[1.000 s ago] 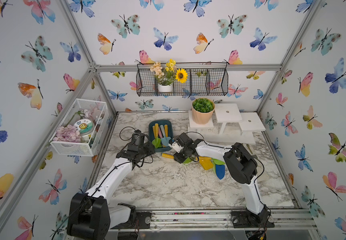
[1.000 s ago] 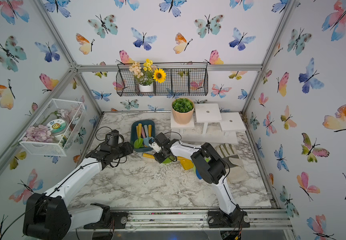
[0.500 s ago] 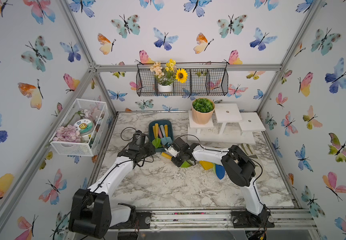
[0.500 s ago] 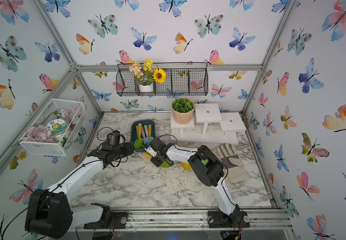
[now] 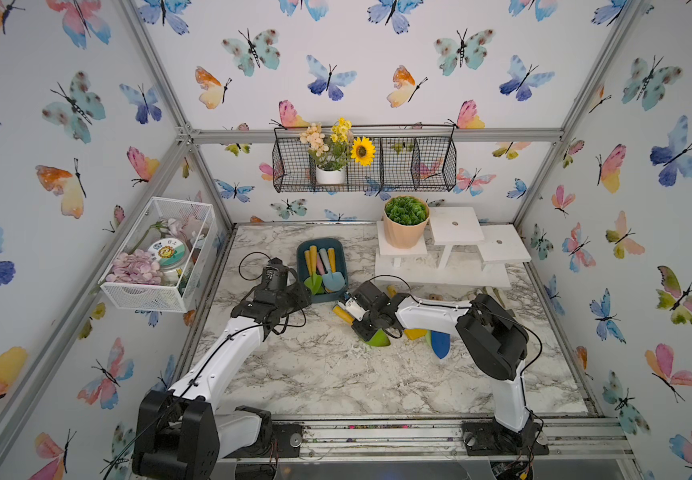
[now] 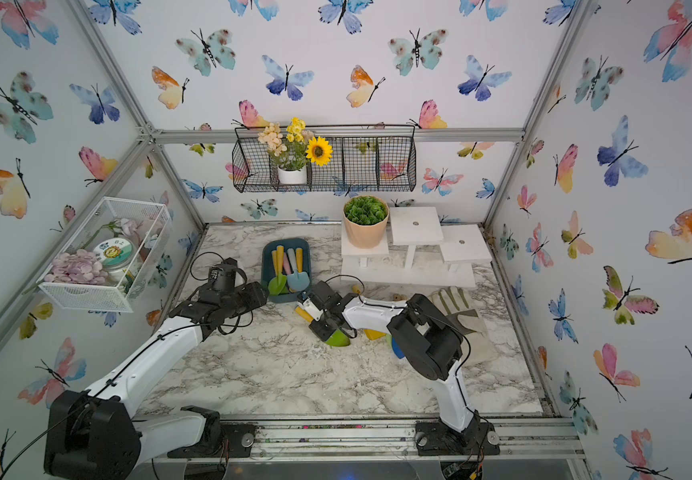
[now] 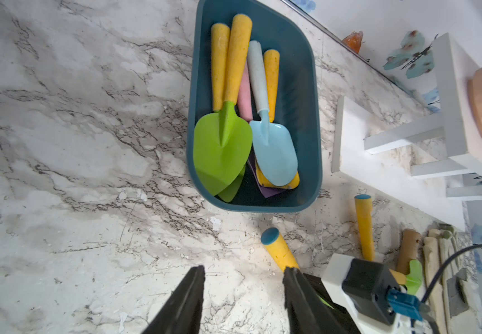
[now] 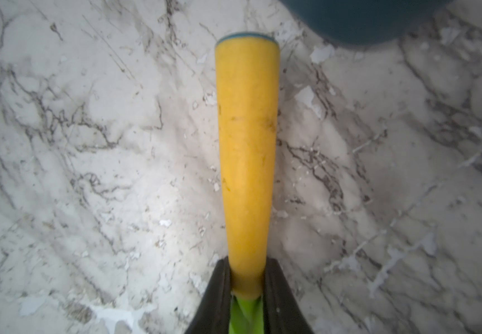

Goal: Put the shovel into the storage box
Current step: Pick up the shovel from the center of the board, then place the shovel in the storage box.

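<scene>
**Grasp closed on the shovel.** Compare a second earlier: your right gripper was then already at this shovel, close beside the storage box. It has since moved slightly away from the box and shut narrow on the shovel, pinching the yellow handle where it meets the green blade. The pick-up step therefore looks settled, and lift and carry remain.

The shovel lies outside the box, near its closest end, with the capped handle end pointing toward the teal box. You cannot tell from these views whether it is clear of the marble table.

Your left gripper has stayed just beside the box, jaws partly apart and holding nothing.

The box already holds a green-bladed shovel and a light blue one, among others. Two more blades, yellow and blue, lie under the right arm.

**Writing.** No brand shows on shovel or box. The jar in the white wire basket bears a printed lid with a few characters, too small to read.
</scene>
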Controlling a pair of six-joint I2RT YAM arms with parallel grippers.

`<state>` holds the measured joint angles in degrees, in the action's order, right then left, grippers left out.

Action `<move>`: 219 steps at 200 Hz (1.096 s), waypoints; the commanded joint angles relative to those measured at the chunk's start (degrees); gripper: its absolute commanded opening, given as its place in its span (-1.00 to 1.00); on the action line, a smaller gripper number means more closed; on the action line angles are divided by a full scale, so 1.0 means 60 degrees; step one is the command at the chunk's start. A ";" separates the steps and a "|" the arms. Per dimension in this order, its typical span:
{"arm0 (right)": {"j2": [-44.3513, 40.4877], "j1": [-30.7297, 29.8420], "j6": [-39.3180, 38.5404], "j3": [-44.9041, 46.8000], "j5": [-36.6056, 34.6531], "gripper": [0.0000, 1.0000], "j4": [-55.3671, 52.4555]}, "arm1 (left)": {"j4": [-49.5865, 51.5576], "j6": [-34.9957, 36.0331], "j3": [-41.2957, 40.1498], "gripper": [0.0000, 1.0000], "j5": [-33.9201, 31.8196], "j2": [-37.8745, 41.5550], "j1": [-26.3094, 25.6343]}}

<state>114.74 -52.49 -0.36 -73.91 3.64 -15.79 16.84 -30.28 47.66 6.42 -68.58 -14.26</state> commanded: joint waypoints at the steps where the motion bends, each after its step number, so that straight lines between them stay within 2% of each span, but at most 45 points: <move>1: -0.0870 -0.0055 0.0426 0.0428 0.0170 -0.83 0.0144 | -0.0639 0.0037 -0.0184 0.09 0.0905 0.0485 -0.0011; 36: -0.1777 -0.0055 0.0988 0.0721 0.0235 -0.84 0.0584 | -0.2031 -0.0165 -0.0629 0.14 0.2097 0.1009 -0.0046; 73: -0.2315 -0.0001 0.1654 0.0556 0.0449 -0.85 0.1103 | -0.2763 -0.0167 -0.0706 0.18 0.2504 0.1218 -0.0406; 100: -0.2630 0.0131 0.2220 0.0541 0.0858 -0.85 0.1737 | -0.3198 -0.0270 -0.0738 0.24 0.2413 0.1163 -0.0980; 138: -0.2960 0.0207 0.2704 0.0539 0.1010 -0.85 0.2289 | -0.3391 -0.0444 -0.0549 0.26 0.1748 0.0682 -0.1857; 178: -0.3317 0.0307 0.2994 0.0790 0.1005 -0.84 0.2624 | -0.3359 -0.0563 -0.0406 0.25 0.1139 0.0398 -0.2007; 219: -0.3519 0.0340 0.3136 0.0994 0.1034 -0.84 0.2836 | -0.3608 -0.0651 -0.0271 0.26 0.1067 0.0132 -0.2018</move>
<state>95.13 -50.92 17.17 -68.82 8.60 -1.02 -2.44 -33.74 43.86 14.74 -66.72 -26.11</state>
